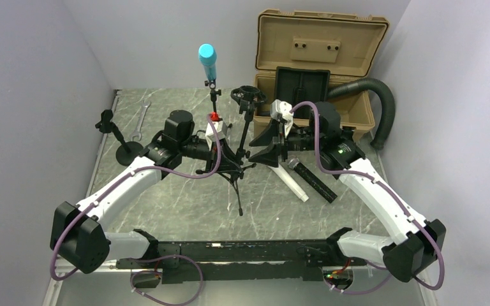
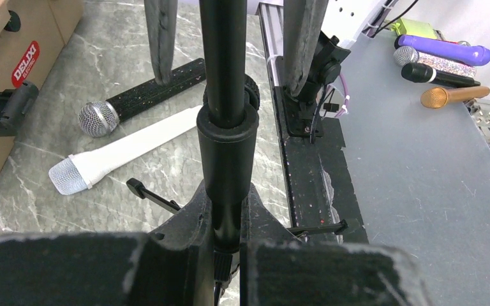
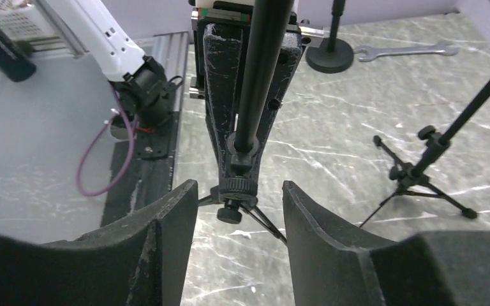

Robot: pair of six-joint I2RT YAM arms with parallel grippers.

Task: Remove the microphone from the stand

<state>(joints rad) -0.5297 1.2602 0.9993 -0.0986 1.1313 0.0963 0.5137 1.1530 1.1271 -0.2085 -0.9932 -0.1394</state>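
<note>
A cyan microphone (image 1: 207, 60) sits upright on top of a black tripod stand (image 1: 215, 105) at the middle back of the table; neither wrist view shows it. My left gripper (image 2: 226, 220) is shut on another stand's pole (image 2: 224, 76) just under a thick collar. The right gripper (image 3: 238, 191) faces the same pole (image 3: 261, 70) from the other side. It is open, its fingers apart on either side of the stand's lower knob, touching nothing. The right gripper (image 1: 258, 146) is a little higher than the left gripper (image 1: 219, 148).
The held tripod stand with an empty clip (image 1: 247, 97) leans just right of the one with the cyan microphone. A white microphone (image 1: 292, 182) and a black microphone (image 1: 312, 180) lie at the right. An open tan case (image 1: 319, 38) and black hose (image 1: 376, 102) stand behind. A round-base stand (image 1: 124, 143) and wrench (image 1: 141, 121) are at the left.
</note>
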